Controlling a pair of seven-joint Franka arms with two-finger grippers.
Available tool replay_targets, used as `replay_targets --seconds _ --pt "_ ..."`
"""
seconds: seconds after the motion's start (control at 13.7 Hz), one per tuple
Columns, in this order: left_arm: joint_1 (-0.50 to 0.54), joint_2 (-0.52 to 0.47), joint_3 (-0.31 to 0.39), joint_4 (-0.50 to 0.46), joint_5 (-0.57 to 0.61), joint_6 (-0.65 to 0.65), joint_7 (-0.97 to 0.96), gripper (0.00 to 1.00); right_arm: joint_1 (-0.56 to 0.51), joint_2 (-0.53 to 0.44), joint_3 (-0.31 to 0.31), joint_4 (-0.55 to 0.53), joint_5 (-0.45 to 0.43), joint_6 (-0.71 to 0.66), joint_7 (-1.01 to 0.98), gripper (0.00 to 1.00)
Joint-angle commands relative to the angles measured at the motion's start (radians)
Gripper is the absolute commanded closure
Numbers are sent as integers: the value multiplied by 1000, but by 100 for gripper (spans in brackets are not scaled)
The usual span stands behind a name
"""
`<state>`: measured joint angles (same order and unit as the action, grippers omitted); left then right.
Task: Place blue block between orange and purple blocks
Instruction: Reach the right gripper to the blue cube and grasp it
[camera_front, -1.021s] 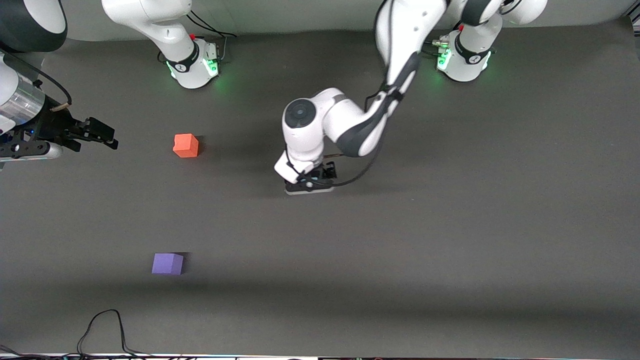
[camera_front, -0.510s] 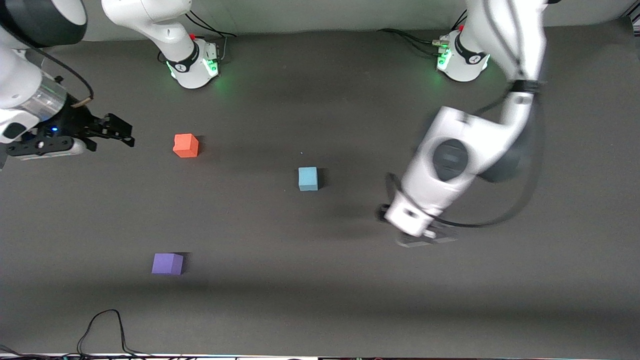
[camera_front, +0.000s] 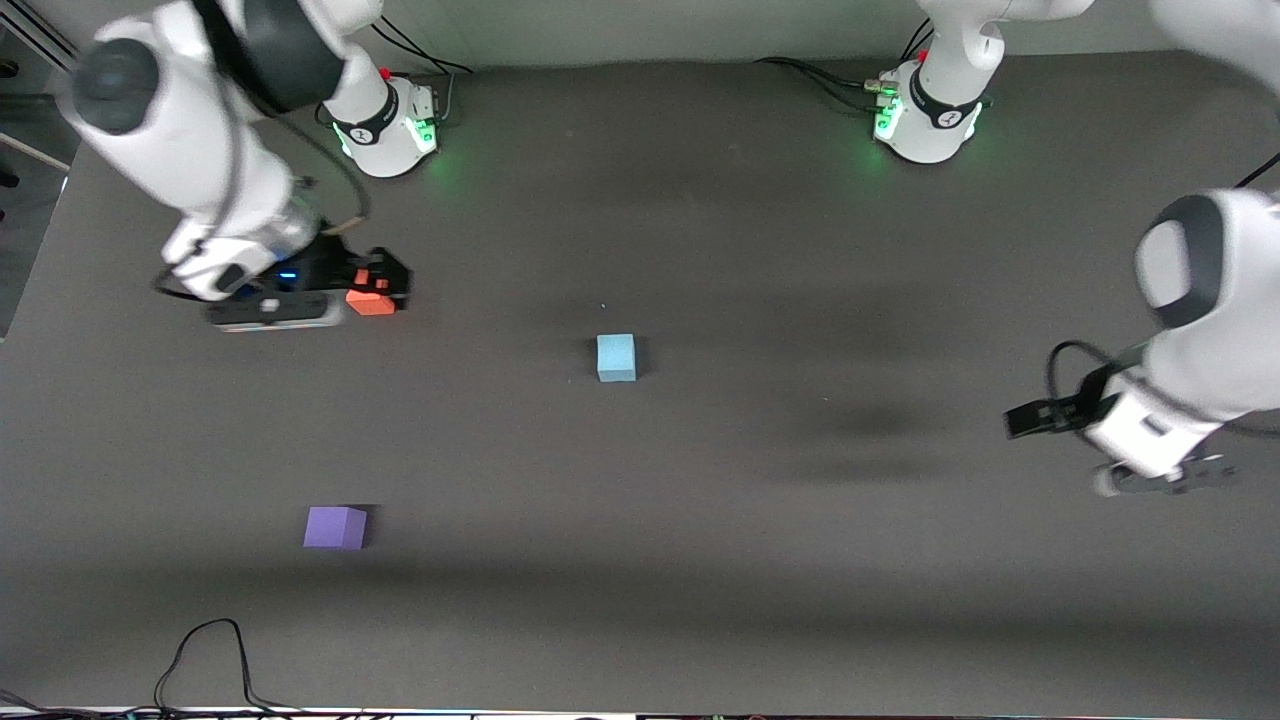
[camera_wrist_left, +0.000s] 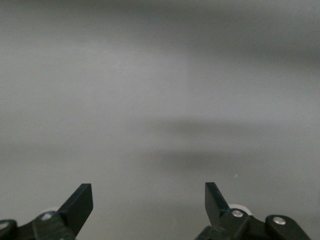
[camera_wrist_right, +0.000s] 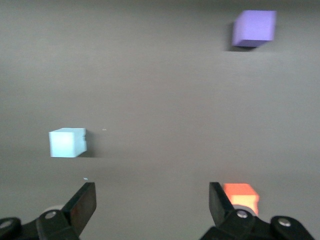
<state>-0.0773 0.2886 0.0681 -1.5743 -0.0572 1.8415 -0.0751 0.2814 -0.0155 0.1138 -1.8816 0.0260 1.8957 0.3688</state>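
Note:
The blue block (camera_front: 616, 357) lies alone on the dark table, near its middle. The orange block (camera_front: 368, 303) lies toward the right arm's end, partly covered by my right gripper (camera_front: 386, 281). That gripper is open and empty high above it. In the right wrist view, the orange block (camera_wrist_right: 242, 196) sits outside one finger of the right gripper (camera_wrist_right: 150, 200), not between the two. That view also shows the blue block (camera_wrist_right: 67, 142) and the purple block (camera_wrist_right: 254, 28). The purple block (camera_front: 335, 527) lies nearer the front camera than the orange one. My left gripper (camera_front: 1030, 419) is open and empty, over bare table.
The two arm bases (camera_front: 385, 125) (camera_front: 925, 120) stand along the table's back edge. A black cable (camera_front: 205, 650) lies at the front edge, near the purple block. The left wrist view shows only bare table beneath the left gripper (camera_wrist_left: 149, 200).
The left arm let go of the blue block and swung away toward its own end of the table. The right arm moved in from the table's edge to over the orange block.

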Motion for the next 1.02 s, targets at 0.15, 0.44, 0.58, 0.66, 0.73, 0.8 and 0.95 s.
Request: replay_targets --seconds 0.15,0.44,0.58,0.66,0.73,0.8,0.95 --pt "65 -204 -11 -56 20 -141 58 0 1 222 134 125 -12 115 154 0" --pt "51 -270 -30 -38 11 -237 58 0 47 388 188 153 -136 245 283 0" --pt "51 -287 -48 -33 11 -254 61 0 88 457 188 153 -191 333 356 0" --pt "51 -290 -48 -33 11 -255 89 0 99 488 188 151 -234 358 396 0" --pt "51 -292 -48 -33 19 -267 118 0 114 512 190 147 -276 381 441 0" --pt "53 -296 -47 -33 20 -268 130 0 131 531 190 144 -293 394 479 0" --pt "53 -304 -47 -36 23 -268 135 0 150 563 190 141 -299 411 510 0"
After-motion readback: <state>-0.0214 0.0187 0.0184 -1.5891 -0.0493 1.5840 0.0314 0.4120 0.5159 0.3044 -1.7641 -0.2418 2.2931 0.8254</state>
